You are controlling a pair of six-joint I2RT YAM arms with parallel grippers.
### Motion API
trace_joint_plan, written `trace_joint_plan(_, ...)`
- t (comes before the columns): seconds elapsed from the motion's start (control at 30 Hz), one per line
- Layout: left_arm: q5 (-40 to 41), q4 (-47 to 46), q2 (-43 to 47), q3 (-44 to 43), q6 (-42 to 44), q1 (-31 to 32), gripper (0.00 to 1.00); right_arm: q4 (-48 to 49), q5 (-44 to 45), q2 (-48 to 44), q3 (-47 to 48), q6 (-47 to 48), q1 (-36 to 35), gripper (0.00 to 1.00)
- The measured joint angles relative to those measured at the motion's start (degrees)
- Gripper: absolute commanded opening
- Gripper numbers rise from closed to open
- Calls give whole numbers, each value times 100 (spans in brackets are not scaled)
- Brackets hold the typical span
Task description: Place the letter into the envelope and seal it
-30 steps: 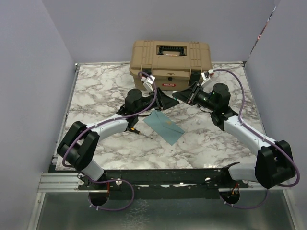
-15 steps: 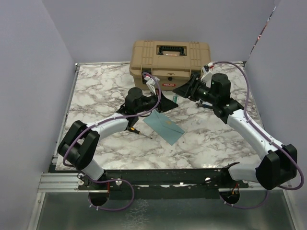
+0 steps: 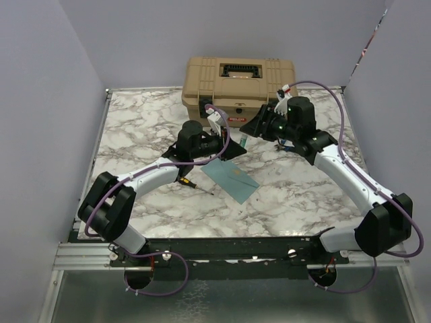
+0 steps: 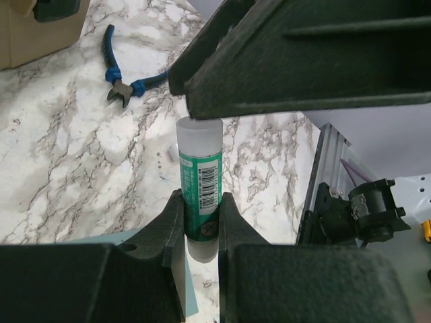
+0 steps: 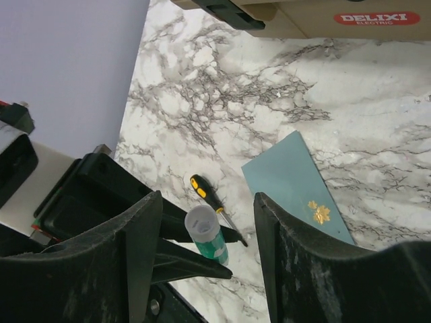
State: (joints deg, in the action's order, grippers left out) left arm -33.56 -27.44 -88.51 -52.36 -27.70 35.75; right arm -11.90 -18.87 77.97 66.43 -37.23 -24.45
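A white tabletop veined with grey marble pattern (image 3: 135,128) fills the middle of the scene, boxed in on three sides by plain pale lavender-grey walls: one on the left (image 3: 40,101), one at the back (image 3: 222,27), one on the right (image 3: 404,101). The light is soft and even, with only faint shadows on the marble. At the table's far edge, against the back wall, stands a tan plastic toolbox with a black handle (image 3: 239,84); it carries a red label on its front face (image 5: 375,18). Along the near edge runs a ribbed aluminium rail (image 3: 81,256), and below it lies a dull grey metal sheet (image 3: 222,303) that is blotchy and slightly reflective.
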Motion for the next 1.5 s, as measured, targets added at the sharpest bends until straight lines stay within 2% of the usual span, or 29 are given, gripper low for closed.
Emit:
trace_joint_plan(0.17, 2, 37, 24, -76, 20, 0, 0, -164, -138, 136, 109, 201, -31, 52)
trace_joint_plan(0.27, 0, 79, 24, -111, 13, 0, 0, -221, -278, 157, 111, 284, -37, 40)
trace_joint_plan(0.43, -9, 162, 24, -247, -72, 0, 0, -236, -501, 155, 138, 387, -37, 5)
trace_joint_plan(0.47, -28, 190, 28, -262, -101, 0, 0, -251, -520, 153, 153, 428, -37, 1)
trace_joint_plan(0.6, -221, 350, 50, -356, -168, -26, 0, -264, -699, 101, 155, 688, -17, 0)
trace_joint_plan(0.7, -662, 372, 129, -380, -151, -66, 0, -249, -1174, -46, 129, 1115, 33, 0)
trace_joint_plan(0.9, -1827, 426, 595, -376, 109, -105, 0, 260, -3383, -374, -15, 2299, 208, 0)
trace_joint_plan(1.0, -2308, 483, 903, -343, 315, -96, 0, 92, -4559, -319, 247, 3115, 205, 0)
trace_joint_plan(1.03, -2409, 483, 966, -343, 358, -83, 0, -13, -4804, -284, 356, 3316, 199, 1)
trace_joint_plan(1.07, -2494, 476, 1027, -343, 415, -72, 0, -92, -4970, -251, 446, 3462, 188, 9)
trace_joint_plan(1.1, -2531, 476, 1062, -343, 450, -72, 0, -138, -5049, -221, 509, 3541, 177, 23)
trace_joint_plan(1.17, -2474, 481, 1095, -343, 509, -76, 0, -153, -5021, -188, 573, 3534, 162, 59)
trace_joint_plan(1.2, -2376, 498, 1097, -339, 535, -76, 0, -151, -4743, -188, 573, 3338, 155, 69)
trace_joint_plan(1.23, -2181, 525, 1097, -337, 577, -61, 0, -149, -4369, -188, 577, 3117, 131, 74)
trace_joint_plan(1.4, -986, 704, 1097, -332, 605, 39, 0, -192, -1781, -184, 608, 1805, -26, 78)
trace_joint_plan(1.5, -243, 706, 1069, -332, 498, 39, 0, -238, -732, -197, 608, 1207, -162, 77)
